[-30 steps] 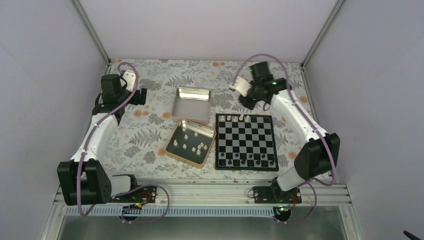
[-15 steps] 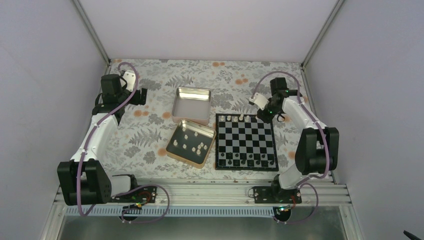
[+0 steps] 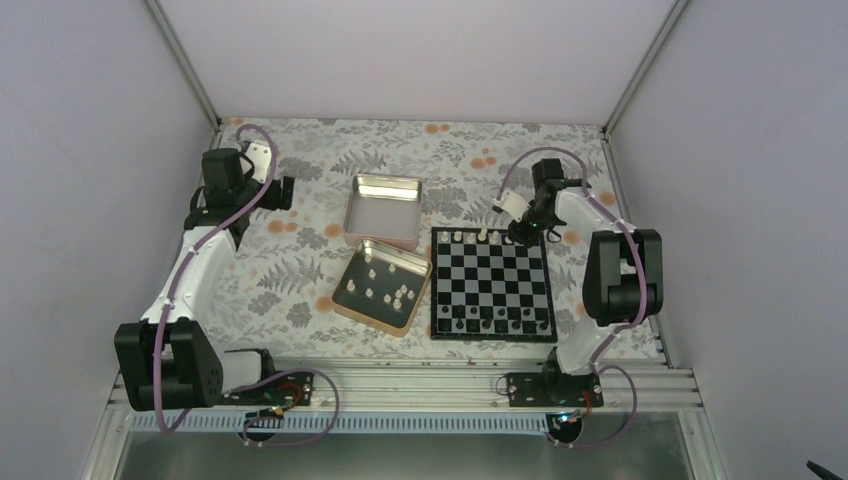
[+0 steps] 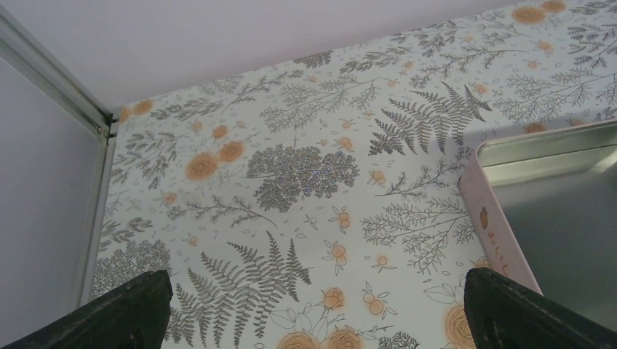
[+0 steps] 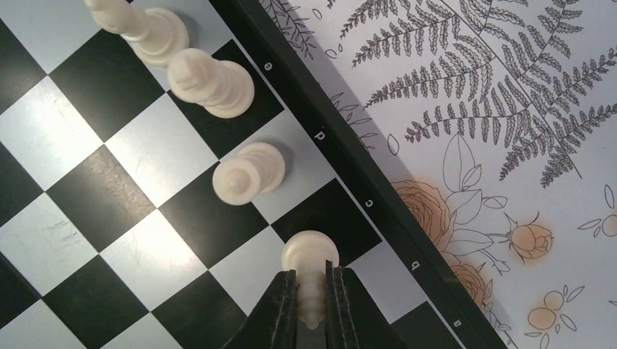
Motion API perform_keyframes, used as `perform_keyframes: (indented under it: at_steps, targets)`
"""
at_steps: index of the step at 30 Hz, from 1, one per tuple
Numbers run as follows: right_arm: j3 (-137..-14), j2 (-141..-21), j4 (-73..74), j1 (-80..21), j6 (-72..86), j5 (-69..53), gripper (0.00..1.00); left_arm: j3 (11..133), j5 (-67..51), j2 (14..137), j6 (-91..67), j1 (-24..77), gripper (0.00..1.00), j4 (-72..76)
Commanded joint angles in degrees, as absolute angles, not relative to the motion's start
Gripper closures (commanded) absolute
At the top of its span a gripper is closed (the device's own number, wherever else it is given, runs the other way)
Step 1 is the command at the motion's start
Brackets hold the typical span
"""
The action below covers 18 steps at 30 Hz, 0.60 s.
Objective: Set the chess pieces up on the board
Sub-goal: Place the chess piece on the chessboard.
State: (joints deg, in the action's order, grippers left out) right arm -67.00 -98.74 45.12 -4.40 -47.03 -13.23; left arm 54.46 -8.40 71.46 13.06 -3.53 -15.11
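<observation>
At the far rim of the board (image 5: 342,169), my right tool (image 5: 311,282) grips one cream chess piece (image 5: 311,253) upright, beside three standing pieces (image 5: 247,178). Recommended: lower straight, centre it on its square, open slowly, withdraw vertically clear of neighbours.

Glossy cream chess pieces (image 5: 247,177), shiny metal tin (image 3: 383,212)

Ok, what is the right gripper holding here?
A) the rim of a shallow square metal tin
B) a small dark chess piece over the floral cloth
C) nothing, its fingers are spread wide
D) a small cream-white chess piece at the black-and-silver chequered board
D: the right wrist view shows the right gripper with both fingers shut on a small cream-white chess piece at the edge row of the black-and-silver chequered board.
</observation>
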Motion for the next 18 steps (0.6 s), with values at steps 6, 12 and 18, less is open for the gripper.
perform_keyframes:
  at_steps: [6, 12, 18]
  targets:
    - [-69.9, -100.7, 43.9, -4.2, -47.3, -14.4, 0.91, 54.6, -8.6, 70.7, 13.4, -3.9, 0.0, -14.6]
    - [-70.3, -101.4, 44.2, -4.3, -47.3, -14.4, 0.91, 54.7, -8.6, 70.7, 13.4, -3.9, 0.0, -14.6]
    - [-70.0, -101.7, 44.3, -4.3, -47.4, -14.0, 0.9, 54.7, -8.8, 70.8, 13.5, -3.9, 0.0, -14.7]
